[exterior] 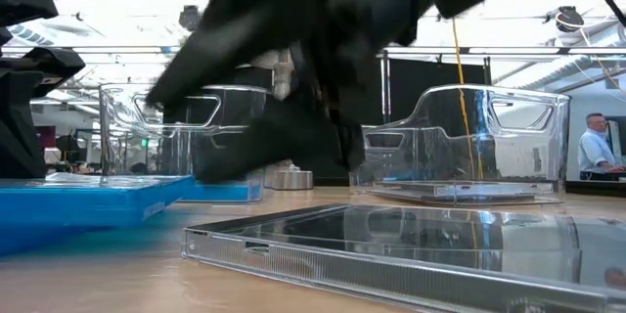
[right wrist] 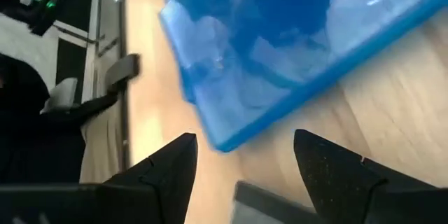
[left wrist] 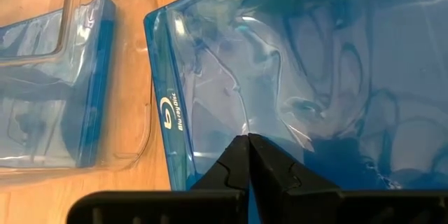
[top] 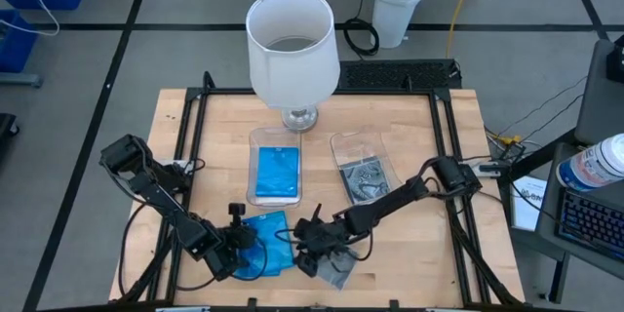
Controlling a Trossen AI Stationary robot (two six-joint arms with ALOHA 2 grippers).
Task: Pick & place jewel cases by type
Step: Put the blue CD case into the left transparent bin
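Here the right claw (top: 314, 253), fingers spread, hovers over the grey case (top: 336, 270) at the surface's near edge; the left claw (top: 242, 244), pressed together, rests on the blue case (top: 273, 239).

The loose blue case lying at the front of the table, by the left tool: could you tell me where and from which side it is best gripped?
Probably along a free edge. The blue case lies flat on another blue case, so only its thin rim offers a hold. The spine edge facing the blue tray looks clear; the right tool, open, stands at its other side. The left tool, shut, is already over the left side.
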